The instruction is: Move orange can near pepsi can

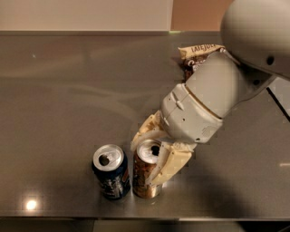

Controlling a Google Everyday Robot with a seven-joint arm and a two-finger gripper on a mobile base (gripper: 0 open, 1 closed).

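Gripper (pixel 147 161) clasping orange can (pixel 142 180) hides its side; arm (pixel 213 95) half-covers snack packet (pixel 199 50).

Table (pixel 68 90): glossy dark grey-brown, pale light glints, one bright spot at 7 o'clock.

Pepsi can (pixel 111 176): dark navy sides, small white and red marks, silver top. Stands at 9 o'clock of the orange can.

Orange can (pixel 144 179): coppery orange-brown sides, pale mottled markings, silver top.

Gripper (pixel 149 158): toward 6 o'clock of the view, cream-yellow fingers (pixel 170 165) clasped on either side of the orange can.

Arm (pixel 213 90): light grey shell, thin tan seam band at the wrist, small dark holes on the upper housing.

Snack bag (pixel 199 52): at 1 o'clock, dark brown with a cream band and dark lettering.

Wall (pixel 81 13): off-white, tan panel toward 1 o'clock.
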